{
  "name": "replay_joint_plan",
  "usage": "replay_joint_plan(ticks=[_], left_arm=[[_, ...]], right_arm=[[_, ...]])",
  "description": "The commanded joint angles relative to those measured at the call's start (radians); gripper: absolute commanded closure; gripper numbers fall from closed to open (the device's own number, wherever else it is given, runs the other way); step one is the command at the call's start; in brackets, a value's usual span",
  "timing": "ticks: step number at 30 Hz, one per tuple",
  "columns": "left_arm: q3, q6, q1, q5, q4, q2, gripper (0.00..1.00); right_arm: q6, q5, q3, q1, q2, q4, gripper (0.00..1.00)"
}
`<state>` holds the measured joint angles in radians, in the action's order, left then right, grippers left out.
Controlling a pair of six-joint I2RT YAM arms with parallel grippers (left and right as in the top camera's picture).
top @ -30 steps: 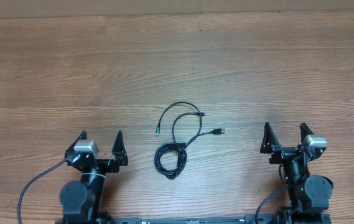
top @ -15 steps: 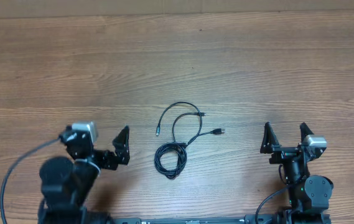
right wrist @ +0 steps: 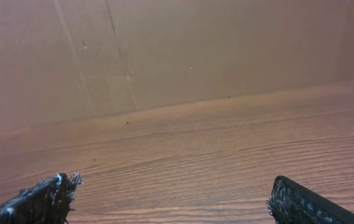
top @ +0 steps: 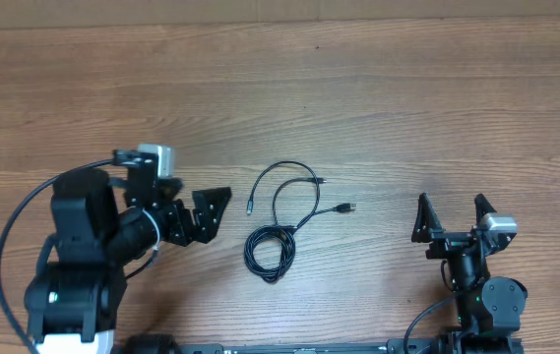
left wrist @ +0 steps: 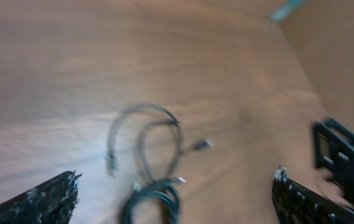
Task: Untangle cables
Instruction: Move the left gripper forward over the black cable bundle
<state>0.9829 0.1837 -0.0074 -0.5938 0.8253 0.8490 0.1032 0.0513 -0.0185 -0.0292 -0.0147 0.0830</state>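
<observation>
The cables (top: 281, 221) lie tangled in the middle of the wooden table: thin black cords with a tight coil at the near end, loops above it and small plugs pointing to the near side and right. My left gripper (top: 213, 210) is open and turned toward them, just left of the coil and apart from it. In the blurred left wrist view the cables (left wrist: 152, 162) lie ahead between the wide-spread fingers of the left gripper (left wrist: 175, 186). My right gripper (top: 450, 211) stands open at the near right, far from the cables. In the right wrist view the right gripper (right wrist: 170, 186) frames only bare wood.
A brown cardboard wall (right wrist: 164, 50) runs along the table's far edge. The right arm (left wrist: 344, 162) shows at the right edge of the left wrist view. A thick black wire (top: 9, 241) loops from the left arm's base.
The left arm has risen from its rest pose and swung right, its open gripper now pointing at the cables. The right arm and the cables have not moved.
</observation>
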Motion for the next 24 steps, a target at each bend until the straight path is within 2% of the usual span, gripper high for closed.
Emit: replay_joint_plan(ticks=[1, 4, 6, 10, 18, 24], left_arm=[[0.018, 0.025, -0.007, -0.174, 0.008, 0.059, 0.01], [0.018, 0.055, -0.008, -0.156, 0.006, 0.114, 0.00], [0.018, 0.123, -0.011, -0.122, 0.027, 0.152, 0.00], [0.018, 0.228, -0.074, -0.044, 0.063, 0.218, 0.08], [0.018, 0.497, -0.354, 0.220, 0.079, 0.324, 0.23], [0.018, 0.613, -0.510, 0.392, 0.066, 0.423, 0.23]], right_arm=[[-0.008, -0.006, 0.011, 0.001, 0.011, -0.003, 0.00], [-0.007, -0.006, 0.011, 0.001, 0.011, -0.003, 0.00], [-0.008, -0.006, 0.011, 0.001, 0.011, -0.003, 0.00], [-0.007, -0.006, 0.011, 0.001, 0.011, -0.003, 0.00], [-0.008, -0.006, 0.011, 0.001, 0.011, -0.003, 0.00], [-0.008, -0.006, 0.011, 0.001, 0.011, -0.003, 0.00]])
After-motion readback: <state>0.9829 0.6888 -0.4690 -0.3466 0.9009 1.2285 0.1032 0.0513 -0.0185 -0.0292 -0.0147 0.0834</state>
